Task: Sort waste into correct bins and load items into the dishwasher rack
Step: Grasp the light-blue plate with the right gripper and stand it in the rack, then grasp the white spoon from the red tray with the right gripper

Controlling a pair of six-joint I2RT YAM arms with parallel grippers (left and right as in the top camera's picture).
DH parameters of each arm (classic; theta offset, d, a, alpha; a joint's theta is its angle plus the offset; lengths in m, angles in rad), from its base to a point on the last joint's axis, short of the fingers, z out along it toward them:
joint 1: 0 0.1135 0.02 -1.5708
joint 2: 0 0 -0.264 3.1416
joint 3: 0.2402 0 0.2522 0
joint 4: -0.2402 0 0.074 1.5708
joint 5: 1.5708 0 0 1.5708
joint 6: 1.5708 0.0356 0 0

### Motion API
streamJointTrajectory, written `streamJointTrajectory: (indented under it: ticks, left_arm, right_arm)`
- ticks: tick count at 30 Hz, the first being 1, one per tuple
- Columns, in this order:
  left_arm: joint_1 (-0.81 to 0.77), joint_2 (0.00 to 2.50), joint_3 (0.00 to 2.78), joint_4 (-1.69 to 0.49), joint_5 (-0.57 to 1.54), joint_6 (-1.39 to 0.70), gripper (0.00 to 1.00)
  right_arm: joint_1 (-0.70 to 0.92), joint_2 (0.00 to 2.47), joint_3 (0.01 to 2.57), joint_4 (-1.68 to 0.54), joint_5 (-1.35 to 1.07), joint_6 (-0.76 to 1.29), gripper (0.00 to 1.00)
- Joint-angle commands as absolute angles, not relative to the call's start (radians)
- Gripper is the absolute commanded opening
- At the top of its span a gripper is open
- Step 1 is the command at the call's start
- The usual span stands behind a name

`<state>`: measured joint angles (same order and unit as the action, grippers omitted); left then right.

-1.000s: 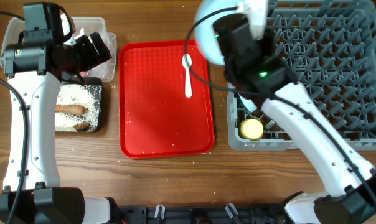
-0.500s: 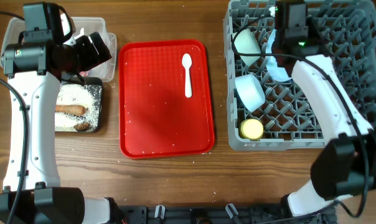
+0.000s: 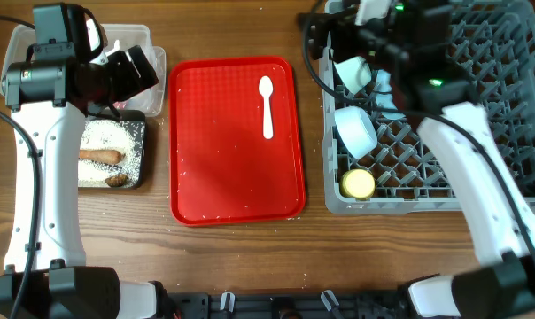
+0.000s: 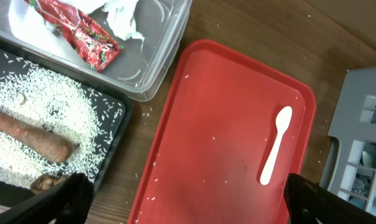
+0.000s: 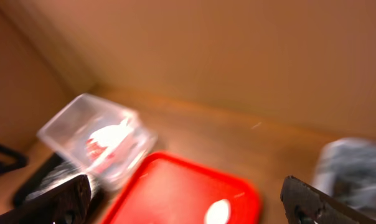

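The white spoon (image 3: 267, 106) (image 4: 275, 146) lies on the red tray (image 3: 236, 177). In the grey dishwasher rack (image 3: 489, 124) sit a pale green bowl (image 3: 352, 73), a pale blue bowl (image 3: 356, 131) and a yellow cup (image 3: 358, 183). A pale blue plate (image 3: 387, 93) is partly hidden by my right arm. My right gripper (image 3: 334, 35) (image 5: 188, 202) hovers open and empty over the rack's far left corner. The clear box (image 4: 157, 56) holds the red-and-white wrapper (image 4: 76, 31). The black tray (image 3: 139, 133) holds rice, a carrot stub (image 3: 101, 156) and a brown scrap (image 3: 117, 180). Above the bins my left gripper (image 3: 139, 69) (image 4: 194, 205) is open and empty.
A few rice grains are scattered on the red tray (image 4: 225, 143) and on the wood beside it. The rack's edge (image 4: 362, 124) stands just right of the tray. The right wrist view is blurred by motion.
My right arm carried the pale blue plate to the rack, let go of it there, and its gripper opened and turned toward the red tray. The left arm has not moved.
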<state>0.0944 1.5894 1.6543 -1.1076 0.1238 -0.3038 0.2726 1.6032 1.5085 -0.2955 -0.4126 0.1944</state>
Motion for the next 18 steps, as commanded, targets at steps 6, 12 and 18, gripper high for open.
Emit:
streamJointTrajectory:
  ticks: [6, 12, 18]
  left_arm:
    - [0.096, 1.578, 1.657, -1.105, 0.118, -0.299, 1.00]
    - [0.096, 1.578, 1.657, -1.105, 0.118, -0.299, 1.00]
    - [0.096, 1.578, 1.657, -1.105, 0.118, -0.299, 1.00]
  right_arm:
    - [0.514, 2.067, 1.477, -0.287, 0.007, 0.455, 0.75]
    - [0.524, 2.229, 1.477, -0.238, 0.011, 0.456, 0.64]
    - [0.530, 2.269, 1.477, -0.196, -0.044, 0.474, 0.42]
